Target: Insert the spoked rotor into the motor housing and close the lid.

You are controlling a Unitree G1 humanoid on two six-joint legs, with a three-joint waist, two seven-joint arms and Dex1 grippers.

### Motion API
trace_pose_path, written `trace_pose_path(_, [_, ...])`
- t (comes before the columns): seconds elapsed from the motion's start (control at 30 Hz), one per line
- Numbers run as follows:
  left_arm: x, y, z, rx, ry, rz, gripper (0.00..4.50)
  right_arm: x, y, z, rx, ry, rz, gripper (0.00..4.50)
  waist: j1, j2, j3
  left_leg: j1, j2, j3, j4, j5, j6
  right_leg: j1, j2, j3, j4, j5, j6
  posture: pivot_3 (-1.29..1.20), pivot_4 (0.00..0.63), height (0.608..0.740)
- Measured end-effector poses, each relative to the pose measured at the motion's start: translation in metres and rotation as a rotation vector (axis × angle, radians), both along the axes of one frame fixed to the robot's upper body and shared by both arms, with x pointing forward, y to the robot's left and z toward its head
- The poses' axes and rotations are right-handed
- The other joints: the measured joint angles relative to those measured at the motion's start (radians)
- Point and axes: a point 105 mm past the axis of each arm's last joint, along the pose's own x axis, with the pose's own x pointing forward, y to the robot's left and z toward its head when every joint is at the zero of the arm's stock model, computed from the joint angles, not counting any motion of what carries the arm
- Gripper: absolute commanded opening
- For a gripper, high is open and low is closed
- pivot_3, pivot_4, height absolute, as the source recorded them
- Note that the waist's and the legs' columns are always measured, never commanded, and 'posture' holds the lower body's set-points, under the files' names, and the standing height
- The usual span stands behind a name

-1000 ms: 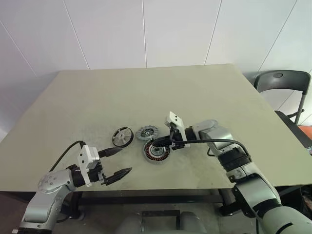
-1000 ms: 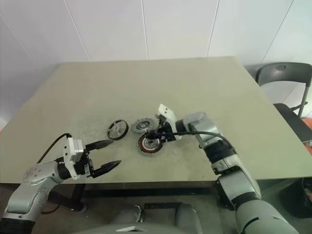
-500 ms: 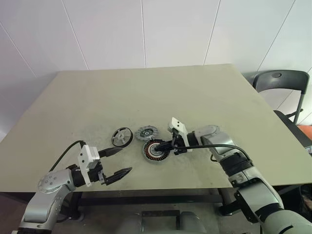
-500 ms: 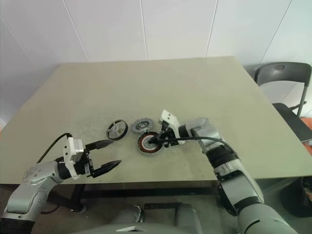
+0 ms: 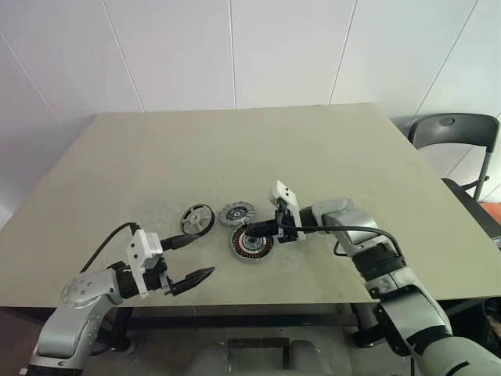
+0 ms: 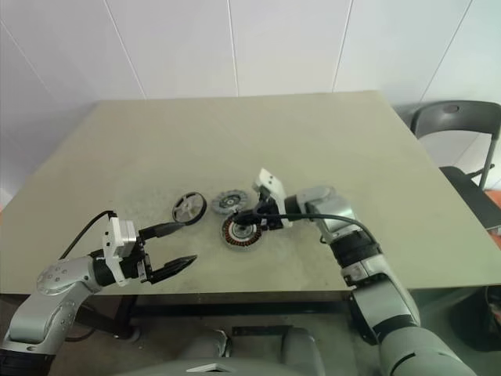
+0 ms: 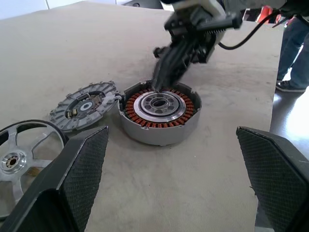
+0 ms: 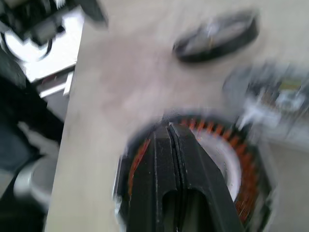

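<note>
The motor housing (image 5: 250, 243), round with copper windings and a silver centre, lies on the table's near middle. My right gripper (image 5: 249, 230) is shut with nothing in it, its tips over the housing's far rim (image 7: 158, 87), seemingly touching it. The grey ribbed lid (image 5: 236, 212) lies flat just behind the housing. Left of the lid sits the spoked rotor (image 5: 196, 219), dark-rimmed with silvery spokes. My left gripper (image 5: 205, 254) stands open and empty near the front edge, a short way left of the housing and pointing toward it.
The beige table (image 5: 329, 157) stretches bare behind the parts. Its front edge (image 5: 274, 301) runs close under my left gripper. A dark chair (image 5: 454, 129) stands off the table's right side.
</note>
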Motion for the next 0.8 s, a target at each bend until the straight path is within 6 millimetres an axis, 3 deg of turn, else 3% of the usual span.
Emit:
trace_pose_path(0.07, [0.0,0.0,0.0,0.0,0.0,0.001,4.5,-0.001,-0.004,-0.009,-0.041,-0.006,0.0,0.02,-0.002,0.0,0.0,0.0,0.0,0.0,0.0,0.0,0.0,0.0,0.0,0.0,0.0,0.0,0.0,0.0,0.0,0.74])
trace_pose_path(0.4, [0.001,0.0,0.001,0.0,-0.005,0.005,4.5,0.004,0.002,-0.008,-0.003,-0.014,-0.025,0.02,-0.002,0.0,0.0,0.001,0.0,0.0,0.001,0.0,0.0,0.001,0.0,0.0,0.0,0.0,0.0,0.0,0.0,0.74])
trace_pose_path(0.63, [0.002,0.0,0.002,0.0,-0.008,0.002,4.5,0.018,0.011,0.029,0.157,-0.025,-0.08,0.02,-0.002,0.001,0.0,0.0,0.0,0.0,-0.001,0.0,0.0,0.0,0.0,0.0,0.0,0.0,0.0,0.0,0.0,0.74])
trace_pose_path(0.8, [0.002,0.0,0.002,0.0,-0.009,0.002,4.5,0.011,0.006,0.012,0.067,-0.032,-0.036,0.02,0.001,0.001,0.0,0.0,0.0,0.0,0.0,0.0,0.0,0.0,0.0,0.0,0.0,0.0,0.0,0.0,0.0,0.74])
